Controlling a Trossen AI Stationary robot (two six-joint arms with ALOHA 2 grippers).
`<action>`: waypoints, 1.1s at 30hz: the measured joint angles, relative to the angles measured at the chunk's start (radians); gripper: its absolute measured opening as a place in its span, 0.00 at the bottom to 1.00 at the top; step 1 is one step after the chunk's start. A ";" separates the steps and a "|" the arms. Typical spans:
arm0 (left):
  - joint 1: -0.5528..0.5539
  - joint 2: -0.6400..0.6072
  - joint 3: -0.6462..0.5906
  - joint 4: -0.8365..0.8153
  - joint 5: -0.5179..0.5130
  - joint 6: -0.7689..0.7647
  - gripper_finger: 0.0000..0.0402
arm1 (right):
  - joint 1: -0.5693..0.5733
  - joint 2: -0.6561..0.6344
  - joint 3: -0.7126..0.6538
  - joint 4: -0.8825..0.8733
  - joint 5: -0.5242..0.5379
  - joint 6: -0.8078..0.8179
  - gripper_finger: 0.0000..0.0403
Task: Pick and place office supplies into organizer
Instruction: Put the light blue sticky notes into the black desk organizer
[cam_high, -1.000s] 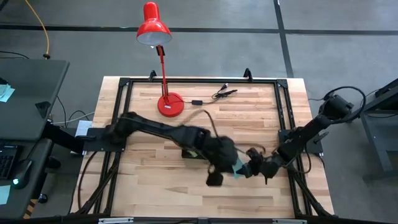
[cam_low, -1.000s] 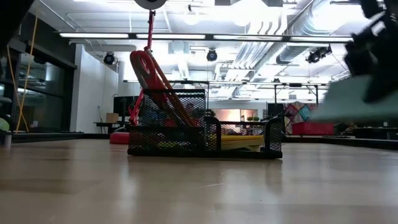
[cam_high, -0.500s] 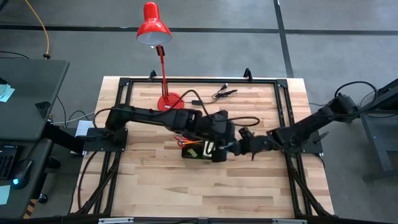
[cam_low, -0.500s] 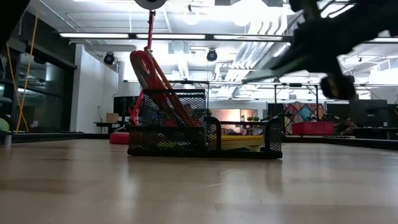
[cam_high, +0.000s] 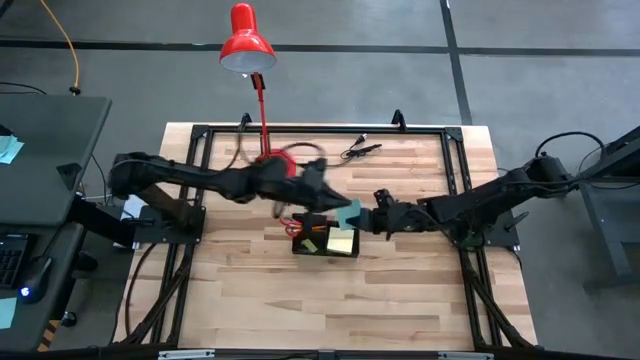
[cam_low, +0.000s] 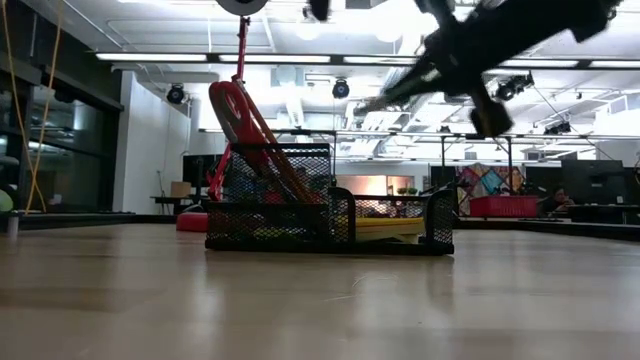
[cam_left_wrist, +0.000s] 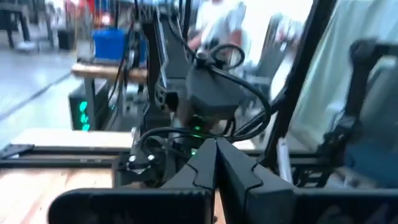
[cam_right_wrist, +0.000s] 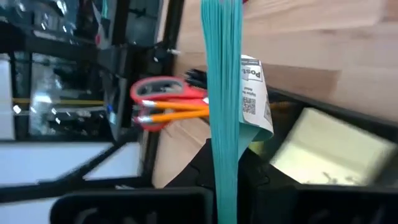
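Currently right end effector (cam_high: 364, 219) pinching teal-blue sticky-note pad (cam_right_wrist: 222, 93) edge-on above organizer (cam_high: 303, 246), left end effector (cam_left_wrist: 216, 163) pressed together.

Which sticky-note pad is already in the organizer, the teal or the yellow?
The yellow pad lies flat in the organizer. The teal pad is pinched edge-on in the right gripper, above it.

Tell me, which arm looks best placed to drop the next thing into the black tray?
The right. Its fingers are shut on the teal pad, right beside the tray. The left gripper is shut, holding nothing.
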 joint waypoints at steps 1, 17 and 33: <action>0.015 -0.040 -0.074 0.072 0.014 -0.009 0.00 | 0.007 0.023 0.025 0.003 0.009 0.011 0.01; 0.185 -0.358 -0.573 0.499 0.054 -0.126 0.00 | 0.090 0.337 0.346 -0.332 0.001 0.265 0.01; 0.276 -0.411 -0.591 0.529 0.173 -0.148 0.00 | 0.058 0.372 0.336 -0.395 -0.071 0.308 0.12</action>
